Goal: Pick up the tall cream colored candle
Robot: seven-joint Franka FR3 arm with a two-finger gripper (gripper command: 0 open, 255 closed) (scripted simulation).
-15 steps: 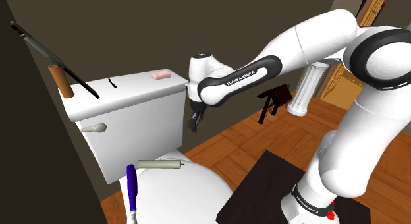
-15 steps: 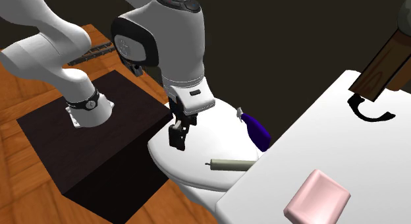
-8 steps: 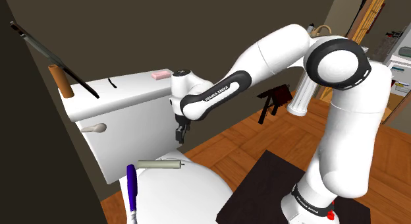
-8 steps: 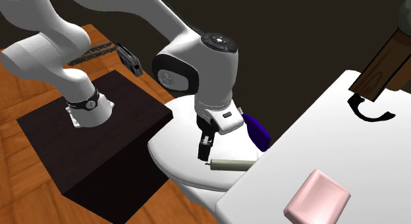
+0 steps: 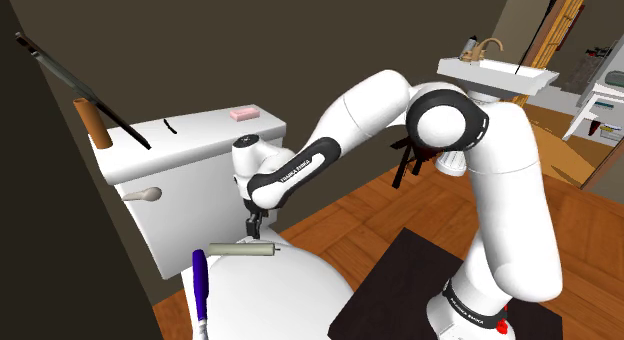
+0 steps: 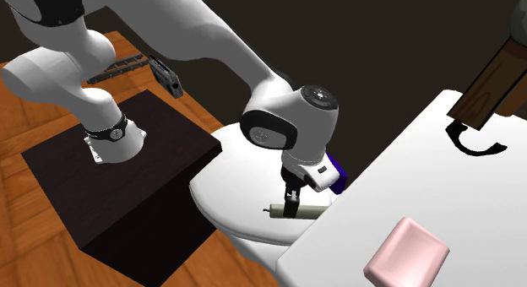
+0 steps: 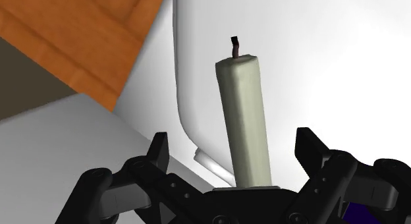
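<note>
Tall cream-coloured candle with dark wick (image 5: 240,250): lying flat on closed white toilet lid (image 5: 290,293), near the tank, wick toward the shoulder view's right. All-black two-finger tool (image 7: 234,140): low over candle, spread wide, one finger (image 7: 160,145) each side, not touching, gripping nothing. Pink soap bar (image 5: 244,113): far, on tank top.

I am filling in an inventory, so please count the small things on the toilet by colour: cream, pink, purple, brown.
Cream: 1, the candle
Pink: 1, the bar
Purple: 1, the stick
Brown: 1, the cylinder
Total: 4
</note>
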